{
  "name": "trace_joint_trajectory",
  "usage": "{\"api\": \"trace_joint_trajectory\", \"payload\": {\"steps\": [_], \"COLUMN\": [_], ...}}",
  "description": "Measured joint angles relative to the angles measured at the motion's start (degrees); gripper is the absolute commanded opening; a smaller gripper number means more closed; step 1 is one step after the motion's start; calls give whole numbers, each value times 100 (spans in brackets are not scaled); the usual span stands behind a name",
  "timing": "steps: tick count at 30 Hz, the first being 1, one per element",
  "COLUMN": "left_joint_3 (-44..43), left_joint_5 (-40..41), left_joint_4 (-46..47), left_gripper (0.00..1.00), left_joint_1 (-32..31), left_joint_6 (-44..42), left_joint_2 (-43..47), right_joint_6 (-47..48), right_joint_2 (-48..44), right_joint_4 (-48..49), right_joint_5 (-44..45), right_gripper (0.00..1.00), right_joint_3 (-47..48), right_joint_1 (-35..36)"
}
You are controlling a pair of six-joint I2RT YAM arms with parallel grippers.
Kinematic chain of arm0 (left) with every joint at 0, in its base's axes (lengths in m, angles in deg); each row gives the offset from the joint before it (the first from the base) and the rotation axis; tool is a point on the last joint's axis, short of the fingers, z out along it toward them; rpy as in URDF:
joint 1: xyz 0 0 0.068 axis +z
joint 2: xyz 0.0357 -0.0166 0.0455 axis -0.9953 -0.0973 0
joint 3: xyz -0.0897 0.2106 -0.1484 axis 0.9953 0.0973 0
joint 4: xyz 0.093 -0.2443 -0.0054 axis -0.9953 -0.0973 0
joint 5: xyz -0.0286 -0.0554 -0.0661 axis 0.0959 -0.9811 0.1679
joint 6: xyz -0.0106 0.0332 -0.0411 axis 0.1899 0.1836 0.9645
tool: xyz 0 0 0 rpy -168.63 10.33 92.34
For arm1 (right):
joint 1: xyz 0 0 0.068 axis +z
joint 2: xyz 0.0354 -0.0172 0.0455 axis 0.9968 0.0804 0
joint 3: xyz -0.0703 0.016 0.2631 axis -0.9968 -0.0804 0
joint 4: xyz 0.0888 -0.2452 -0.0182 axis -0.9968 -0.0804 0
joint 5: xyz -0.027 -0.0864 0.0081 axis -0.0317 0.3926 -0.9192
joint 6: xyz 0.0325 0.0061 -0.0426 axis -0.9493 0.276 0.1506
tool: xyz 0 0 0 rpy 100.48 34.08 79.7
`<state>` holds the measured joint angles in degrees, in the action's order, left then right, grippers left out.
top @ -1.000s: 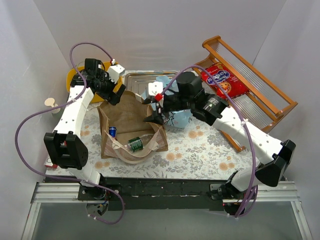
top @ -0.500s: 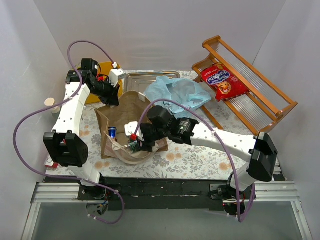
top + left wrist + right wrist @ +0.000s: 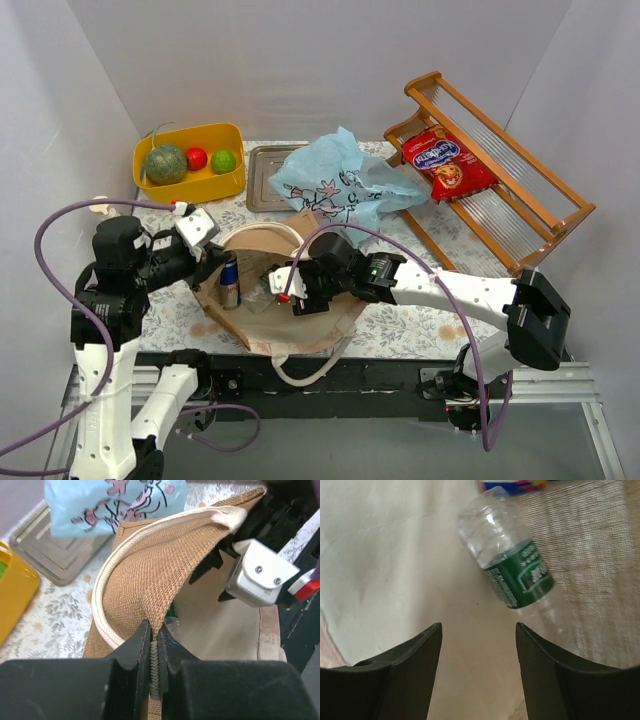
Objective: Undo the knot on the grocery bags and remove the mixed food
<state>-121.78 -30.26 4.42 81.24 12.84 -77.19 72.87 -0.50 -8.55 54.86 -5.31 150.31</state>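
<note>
The brown bag (image 3: pixel 310 325) stands with its mouth open at the table's near edge, its beige handle (image 3: pixel 111 575) arched up. My left gripper (image 3: pixel 154 639) is shut on the bag's left rim seam, also visible from above (image 3: pixel 213 263). My right gripper (image 3: pixel 479 645) is open inside the bag, nothing between its fingers, just short of the clear green-labelled bottle (image 3: pixel 512 565) lying on the pale lining. A blue-silver can (image 3: pixel 230 284) stands inside beside the bottle (image 3: pixel 264 291). The light blue plastic bag (image 3: pixel 340 185) lies behind. The red snack packet (image 3: pixel 447 163) rests on the wooden rack.
A yellow tub (image 3: pixel 228 183) at the back left holds a green netted melon (image 3: pixel 165 163), a red ball (image 3: pixel 196 158) and a green ball (image 3: pixel 223 160). A metal tray (image 3: pixel 262 165) sits beside it. The wooden rack (image 3: pixel 520 195) fills the right side.
My left gripper came from the back by the tub to the front left and shut on the brown bag's rim, lifting it open. The bag shifted toward the near edge; my right gripper stays inside.
</note>
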Motion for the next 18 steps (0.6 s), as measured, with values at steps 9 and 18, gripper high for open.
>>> {"api": "trace_joint_trajectory", "payload": {"steps": [9, 18], "left_joint_3": [595, 501], "left_joint_5": [-39, -111], "left_joint_4": [459, 772], "left_gripper": [0, 0], "left_joint_1": [7, 9], "left_joint_6": [358, 800], "left_joint_2": [-966, -1762], "right_joint_6": [686, 1847], "right_joint_2": [581, 1659], "right_joint_4": [446, 741], "right_joint_5": [-358, -503], "right_gripper": [80, 85], "right_joint_3": [164, 706], "right_joint_1": [-92, -72]}}
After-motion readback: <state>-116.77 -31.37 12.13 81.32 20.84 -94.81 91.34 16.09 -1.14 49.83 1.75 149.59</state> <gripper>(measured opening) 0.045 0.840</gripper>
